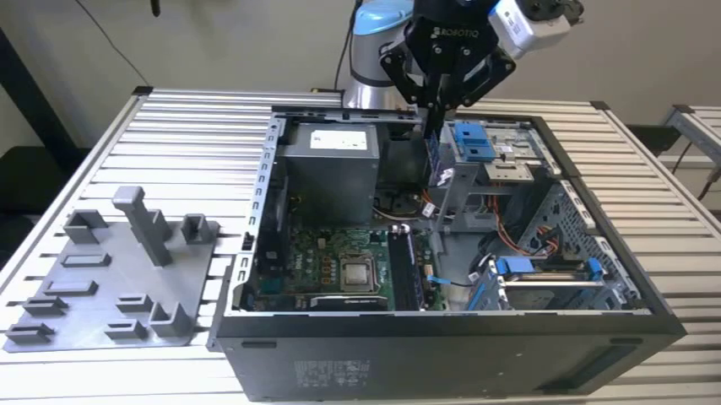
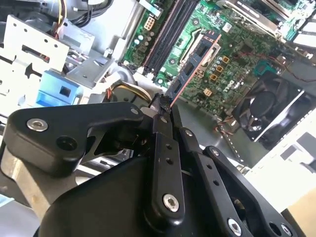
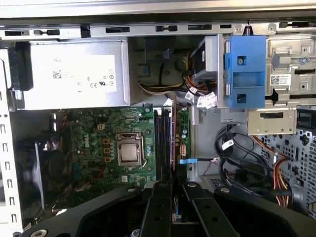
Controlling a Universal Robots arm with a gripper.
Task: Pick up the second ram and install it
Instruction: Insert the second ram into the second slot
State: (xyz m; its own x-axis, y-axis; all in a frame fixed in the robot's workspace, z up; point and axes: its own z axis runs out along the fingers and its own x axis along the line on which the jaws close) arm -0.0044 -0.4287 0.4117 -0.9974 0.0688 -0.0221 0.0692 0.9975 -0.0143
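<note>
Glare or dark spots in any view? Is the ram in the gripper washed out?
Second wrist view: metal drive bracket blown out white, but the second ram in the gripper is not washed out. First wrist view: even light, fan corner in deep shadow. Exterior view: soft even light, no glare on the case.

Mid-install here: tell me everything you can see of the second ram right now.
The second ram is a slim dark circuit board with black chips and a reddish edge. The hand is shut on one end. The rest juts free toward the motherboard, near its long black slots. It is not yet seated and touches nothing else.
</note>
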